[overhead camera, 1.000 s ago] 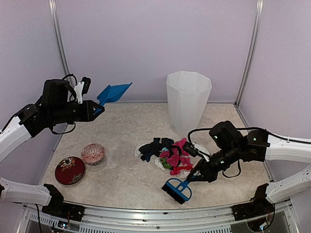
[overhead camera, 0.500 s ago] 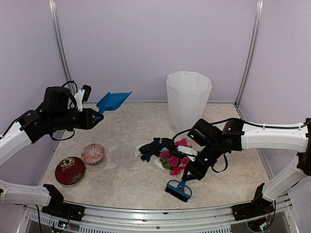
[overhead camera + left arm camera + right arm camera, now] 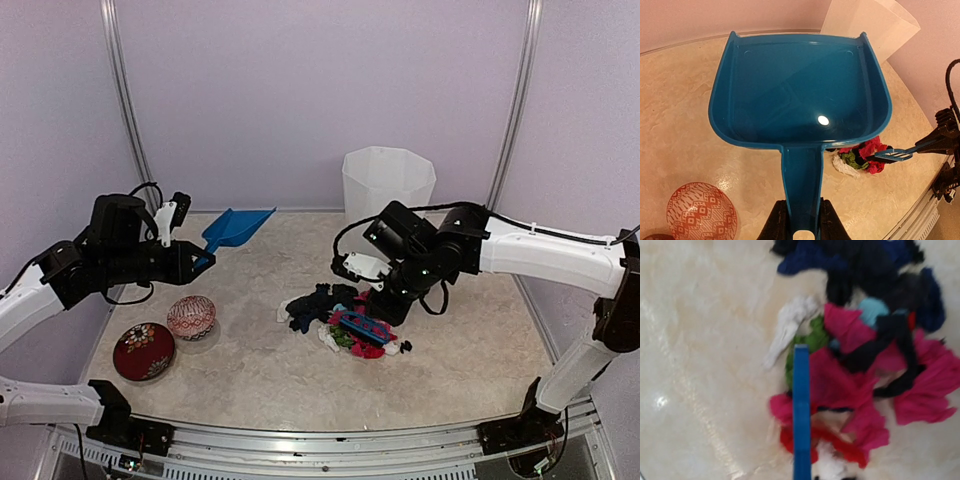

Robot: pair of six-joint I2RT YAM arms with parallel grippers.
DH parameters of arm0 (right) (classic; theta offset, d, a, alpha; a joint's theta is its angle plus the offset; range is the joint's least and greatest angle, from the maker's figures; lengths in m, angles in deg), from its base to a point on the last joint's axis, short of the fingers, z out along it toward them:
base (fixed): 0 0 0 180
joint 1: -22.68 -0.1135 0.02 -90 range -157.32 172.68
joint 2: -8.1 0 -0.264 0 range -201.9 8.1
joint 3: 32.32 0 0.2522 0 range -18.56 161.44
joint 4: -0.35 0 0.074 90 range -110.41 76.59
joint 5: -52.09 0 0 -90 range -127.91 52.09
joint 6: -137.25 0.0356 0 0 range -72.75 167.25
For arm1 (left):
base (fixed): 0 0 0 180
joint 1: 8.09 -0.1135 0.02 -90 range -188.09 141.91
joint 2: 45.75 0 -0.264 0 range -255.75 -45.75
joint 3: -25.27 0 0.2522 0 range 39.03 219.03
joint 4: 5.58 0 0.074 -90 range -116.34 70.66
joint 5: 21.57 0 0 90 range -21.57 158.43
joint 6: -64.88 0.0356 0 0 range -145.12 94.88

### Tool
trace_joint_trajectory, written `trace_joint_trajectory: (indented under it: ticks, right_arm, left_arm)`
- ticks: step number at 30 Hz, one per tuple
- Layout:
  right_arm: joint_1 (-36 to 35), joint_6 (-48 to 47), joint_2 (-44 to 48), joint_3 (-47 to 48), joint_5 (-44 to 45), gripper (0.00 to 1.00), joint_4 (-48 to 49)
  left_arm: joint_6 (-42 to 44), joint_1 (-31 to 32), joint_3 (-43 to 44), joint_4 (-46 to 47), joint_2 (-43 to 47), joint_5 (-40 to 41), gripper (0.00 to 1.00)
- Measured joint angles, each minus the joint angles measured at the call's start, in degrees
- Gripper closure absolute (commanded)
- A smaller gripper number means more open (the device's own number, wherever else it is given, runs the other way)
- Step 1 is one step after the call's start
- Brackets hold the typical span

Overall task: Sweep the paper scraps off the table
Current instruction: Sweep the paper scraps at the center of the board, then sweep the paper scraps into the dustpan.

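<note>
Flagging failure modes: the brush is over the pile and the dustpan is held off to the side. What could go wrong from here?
1. The dustpan, in the left hand, hangs above the table, left of the paper scraps; a stroke of the brush now may scatter them.
2. The right hand works close to the white bin and could knock it.

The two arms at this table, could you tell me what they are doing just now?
They are sweeping up. The left gripper is shut on the handle of the blue dustpan, holding it empty above the left side of the table. The right gripper is shut on the blue brush, over the pile of paper scraps in the middle. The white bin stands behind the pile.
</note>
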Motion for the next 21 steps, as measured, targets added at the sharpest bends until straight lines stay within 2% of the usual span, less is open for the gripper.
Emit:
trace_joint_trajectory:
  ticks: [8, 16, 21]
  right_arm:
    - [0.76, -0.07, 1.51, 1.42, 4.74, 1.0, -0.7]
    - [2.75, 3.87, 9.18, -5.79, 13.0, 1.0, 2.27]
    - [4.9, 6.49, 12.68, -9.27, 17.33, 1.0, 3.58]
  left_arm:
    - [-4.04, 9.75, -2.43, -2.64, -0.24, 4.76, 1.0]
    - [-8.31, 21.07, -3.85, -5.42, -2.58, 10.58, 1.0]
    - [-10.29, 31.26, -5.44, -5.49, -4.79, 12.94, 1.0]
